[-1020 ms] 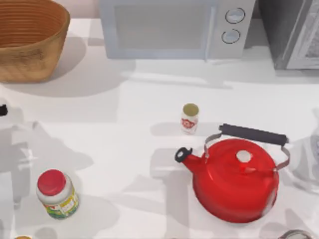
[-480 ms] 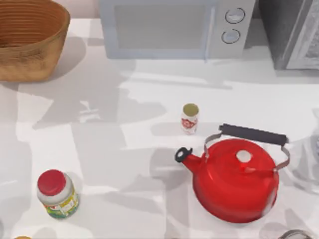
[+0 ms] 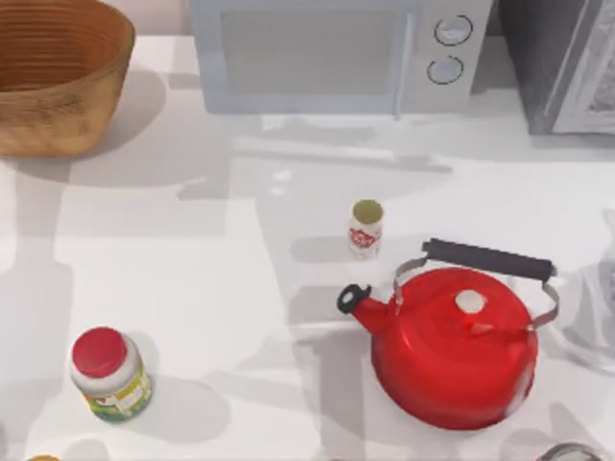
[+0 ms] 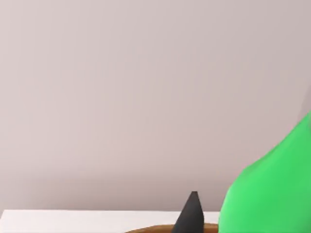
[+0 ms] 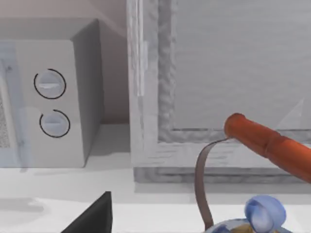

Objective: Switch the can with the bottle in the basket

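Close against my left claw (image 4: 194, 213), whose grip I cannot tell, looms the green bottle (image 4: 272, 189) above the basket (image 3: 58, 77) rim, while the can (image 3: 366, 229) stands mid-desk (image 3: 240, 259) beside the kettle (image 3: 456, 351), nearer my right arm.

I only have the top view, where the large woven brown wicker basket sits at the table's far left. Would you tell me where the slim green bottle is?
Observer: The slim green bottle is close in front of the left wrist camera, with the rim of the woven brown wicker basket just behind it.
Operator: Is the left gripper holding it?
Observer: I cannot tell. The left gripper is right beside the bottle, at the basket's rim.
Operator: And the right arm?
Observer: The right gripper is parked low over the table, facing the grey microwave with its two round dials.
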Controlling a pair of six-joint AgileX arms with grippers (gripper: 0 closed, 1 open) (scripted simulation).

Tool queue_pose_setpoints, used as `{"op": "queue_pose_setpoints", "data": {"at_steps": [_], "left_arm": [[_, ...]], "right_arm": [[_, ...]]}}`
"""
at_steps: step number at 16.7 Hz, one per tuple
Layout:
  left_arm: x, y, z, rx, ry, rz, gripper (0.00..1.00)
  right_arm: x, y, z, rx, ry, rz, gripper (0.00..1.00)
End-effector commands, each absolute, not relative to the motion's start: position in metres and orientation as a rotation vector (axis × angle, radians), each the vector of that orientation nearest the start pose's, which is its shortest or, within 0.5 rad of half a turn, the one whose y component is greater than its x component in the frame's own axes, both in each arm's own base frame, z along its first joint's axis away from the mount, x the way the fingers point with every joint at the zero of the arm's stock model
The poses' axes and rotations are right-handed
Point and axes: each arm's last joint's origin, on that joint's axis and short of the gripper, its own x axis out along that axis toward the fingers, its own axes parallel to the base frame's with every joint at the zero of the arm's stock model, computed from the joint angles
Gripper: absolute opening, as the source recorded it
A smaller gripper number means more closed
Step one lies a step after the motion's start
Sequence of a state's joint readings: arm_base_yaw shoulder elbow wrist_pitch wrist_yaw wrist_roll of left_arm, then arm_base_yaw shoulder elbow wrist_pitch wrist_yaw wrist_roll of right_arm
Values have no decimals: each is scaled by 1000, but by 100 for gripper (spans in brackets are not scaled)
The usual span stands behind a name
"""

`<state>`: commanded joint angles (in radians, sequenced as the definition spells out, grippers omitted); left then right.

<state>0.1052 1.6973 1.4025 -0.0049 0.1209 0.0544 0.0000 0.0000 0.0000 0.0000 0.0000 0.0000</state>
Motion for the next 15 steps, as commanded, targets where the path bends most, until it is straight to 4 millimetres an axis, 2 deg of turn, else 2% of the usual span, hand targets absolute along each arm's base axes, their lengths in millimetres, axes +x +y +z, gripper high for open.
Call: {"op": "queue_pose_setpoints", "data": {"at_steps": [6, 15], "left_arm": [[403, 43, 321, 7, 297, -11, 0], [431, 42, 296, 6, 299, -14, 0]], "right_arm": [[106, -1, 160, 0, 0, 0, 100], [106, -1, 160, 0, 0, 0, 100]]}}
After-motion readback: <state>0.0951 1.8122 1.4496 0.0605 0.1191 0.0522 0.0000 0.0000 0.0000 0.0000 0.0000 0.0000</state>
